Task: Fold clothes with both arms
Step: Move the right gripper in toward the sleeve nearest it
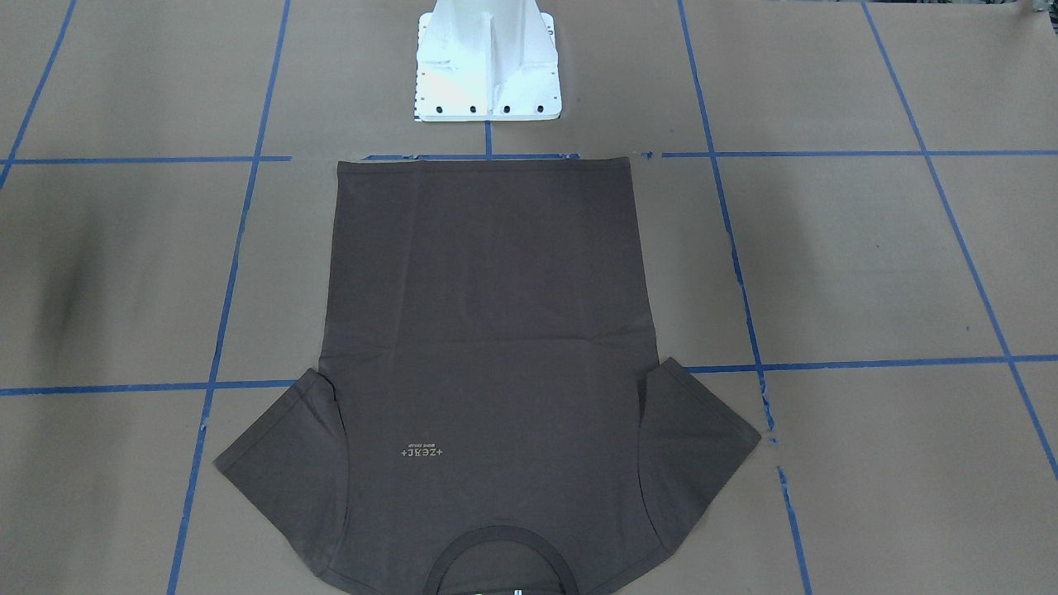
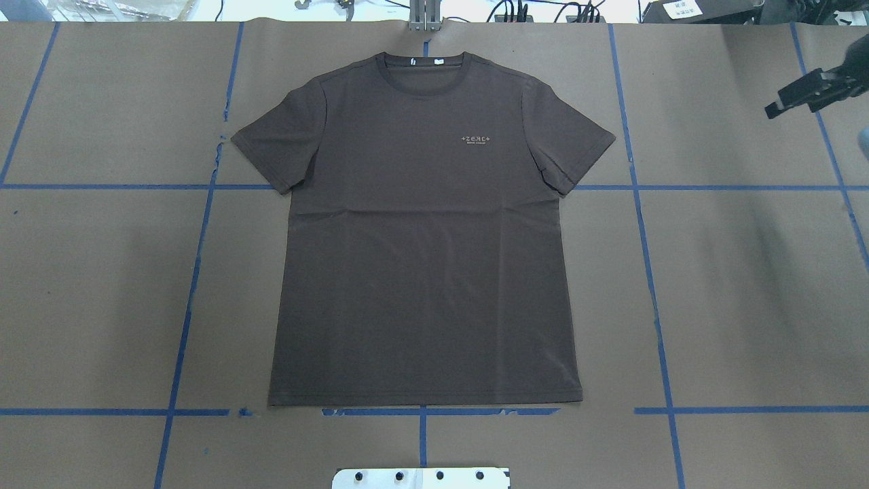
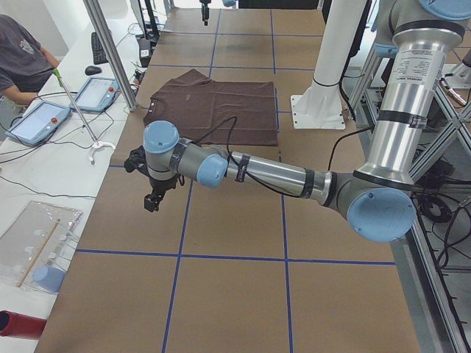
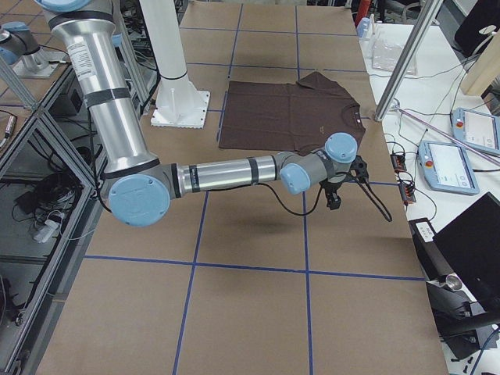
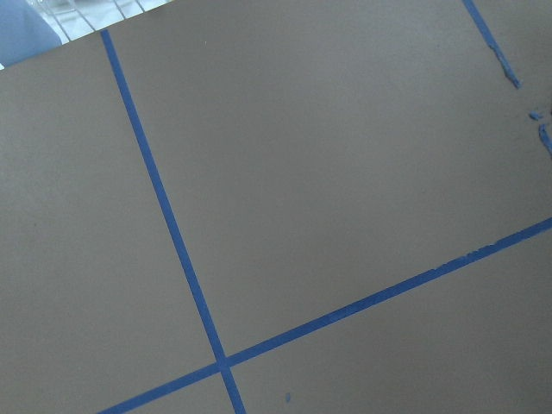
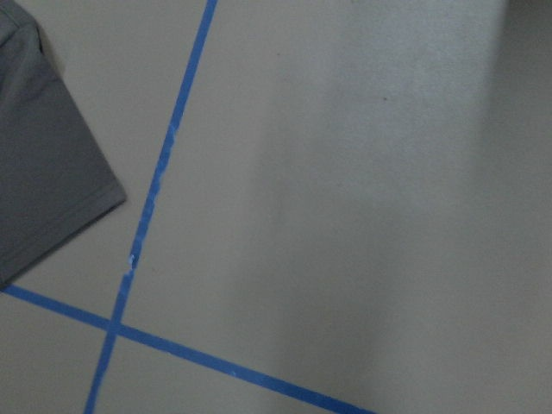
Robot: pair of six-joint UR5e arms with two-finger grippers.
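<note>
The clothes are one dark brown-grey T-shirt (image 2: 424, 238) spread flat and face up in the middle of the table, sleeves out, collar on the far side from the robot's base. It also shows in the front-facing view (image 1: 488, 330) and the side views (image 3: 213, 103) (image 4: 289, 117). My left gripper (image 3: 151, 202) hangs above bare paper well off the shirt's left side; it is open. My right gripper (image 2: 774, 109) (image 4: 333, 203) hovers beyond the right sleeve, its jaws open. The right wrist view catches one sleeve's hem (image 6: 43, 172). Neither gripper touches the shirt.
The white pedestal base (image 1: 488, 66) stands behind the shirt's hem. Blue tape lines (image 5: 164, 224) grid the brown paper. A person (image 3: 22, 62) sits at a side bench with control tablets (image 3: 37, 121). A metal post (image 3: 110, 51) rises by the table's edge.
</note>
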